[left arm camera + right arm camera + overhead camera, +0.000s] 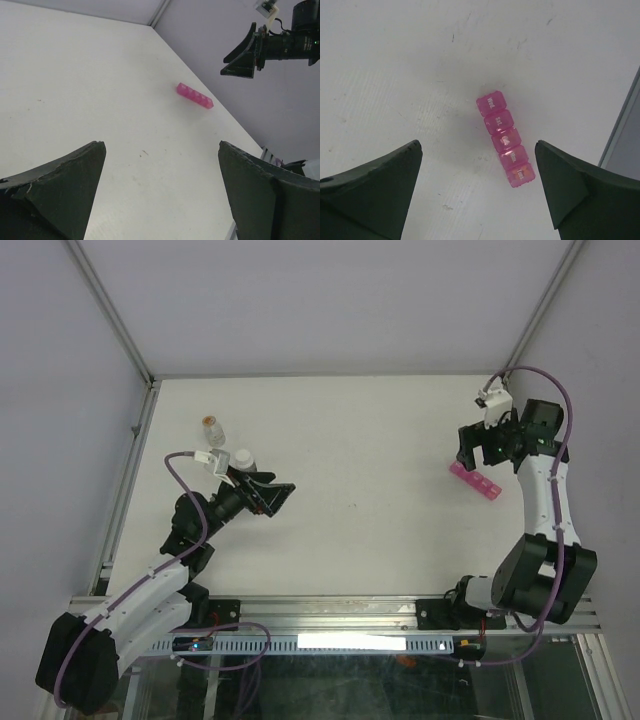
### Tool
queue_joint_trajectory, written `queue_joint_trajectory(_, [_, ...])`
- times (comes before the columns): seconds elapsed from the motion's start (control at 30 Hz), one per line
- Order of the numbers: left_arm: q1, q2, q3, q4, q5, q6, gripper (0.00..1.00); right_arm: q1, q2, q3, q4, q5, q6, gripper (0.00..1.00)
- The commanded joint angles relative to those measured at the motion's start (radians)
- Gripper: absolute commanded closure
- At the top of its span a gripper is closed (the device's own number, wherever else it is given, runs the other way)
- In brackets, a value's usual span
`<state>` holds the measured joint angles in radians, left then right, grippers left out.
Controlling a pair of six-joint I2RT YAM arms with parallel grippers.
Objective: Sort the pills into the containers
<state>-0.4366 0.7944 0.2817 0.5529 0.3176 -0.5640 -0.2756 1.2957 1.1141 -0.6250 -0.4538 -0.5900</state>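
The pink pill organiser (505, 146) lies flat on the worktop (395, 60), over on the right side. The right arm's fingers (370, 190) are spread wide above it, touching nothing. White lettering on the lids reads "Wed.", "Sat." and, further down, "Mon." (the other two are too blurry for me). The left arm's fingers (55, 195) are wide open and empty too, well apart from the organiser, near a clear bottle (211, 427) and a white-capped bottle (242, 457).

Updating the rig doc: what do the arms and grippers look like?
Left arm and right arm: black joints, white link shells. A purple cable runs along each. White camera module on each wrist. Left gripper and right gripper have matte black, wedge-shaped fingers. No markings readable.
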Motion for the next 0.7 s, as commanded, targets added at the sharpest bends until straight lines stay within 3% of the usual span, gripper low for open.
queue_joint_trajectory(0.0, [0.009,-0.009,-0.060,0.158,-0.044,0.029,0.01,-0.034,0.078,0.008,-0.011,-0.061,-0.141,0.01])
queue_joint_trajectory(0.3, [0.010,-0.058,-0.091,0.149,-0.014,0.061,0.01,-0.048,0.358,0.097,-0.025,-0.017,-0.247,0.13])
queue_joint_trajectory(0.67, [0.009,-0.098,-0.107,0.146,-0.004,0.066,0.01,-0.066,0.499,0.173,-0.014,0.020,-0.340,0.22])
